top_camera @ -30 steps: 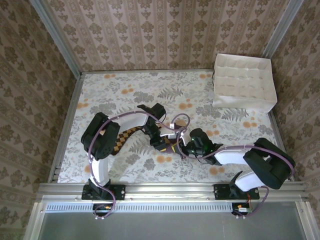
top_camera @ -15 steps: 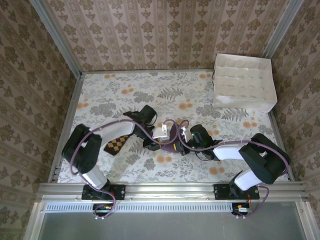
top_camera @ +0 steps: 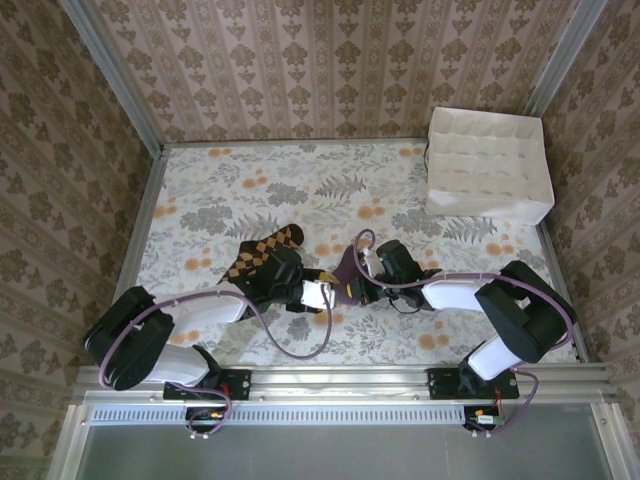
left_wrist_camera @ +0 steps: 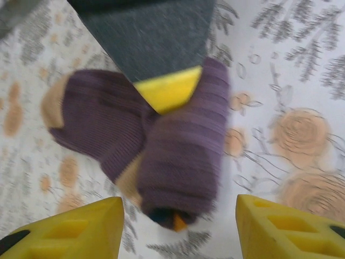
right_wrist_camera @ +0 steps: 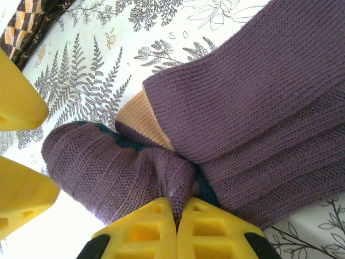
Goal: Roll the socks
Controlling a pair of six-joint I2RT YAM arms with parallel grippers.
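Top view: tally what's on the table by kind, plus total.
Socks: 2 (brown sock, purple sock)
Box: 1 (white box)
Total: 3

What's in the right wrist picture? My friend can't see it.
A purple sock, partly rolled, lies on a flowery table, with the right gripper shut on its fabric. The brown checked sock peeks in at the top left.
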